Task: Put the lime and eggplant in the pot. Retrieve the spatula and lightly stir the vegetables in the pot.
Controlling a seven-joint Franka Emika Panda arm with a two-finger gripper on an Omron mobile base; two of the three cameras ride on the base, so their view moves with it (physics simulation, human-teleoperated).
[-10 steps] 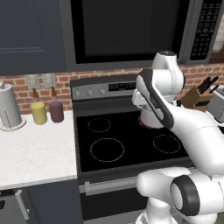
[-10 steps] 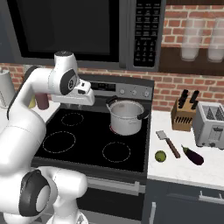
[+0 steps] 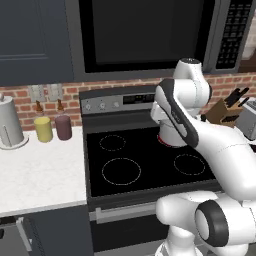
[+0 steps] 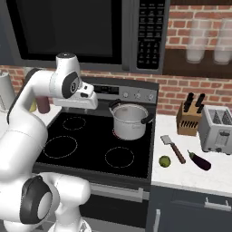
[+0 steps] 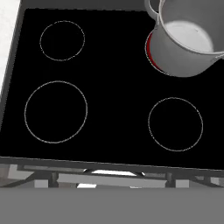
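Steel pot (image 4: 130, 120) sits on the stove's back right burner; our hand (image 4: 90, 97) hovers beside it, fingers apart, empty. Lime (image 4: 165, 161), spatula (image 4: 173, 148) and eggplant (image 4: 199, 161) lie on the counter right of the stove.

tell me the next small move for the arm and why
Probably swing the open gripper right, toward the small green lime on the white counter. The shiny steel pot looks empty, and the lime and glossy purple eggplant lie untouched beside it.
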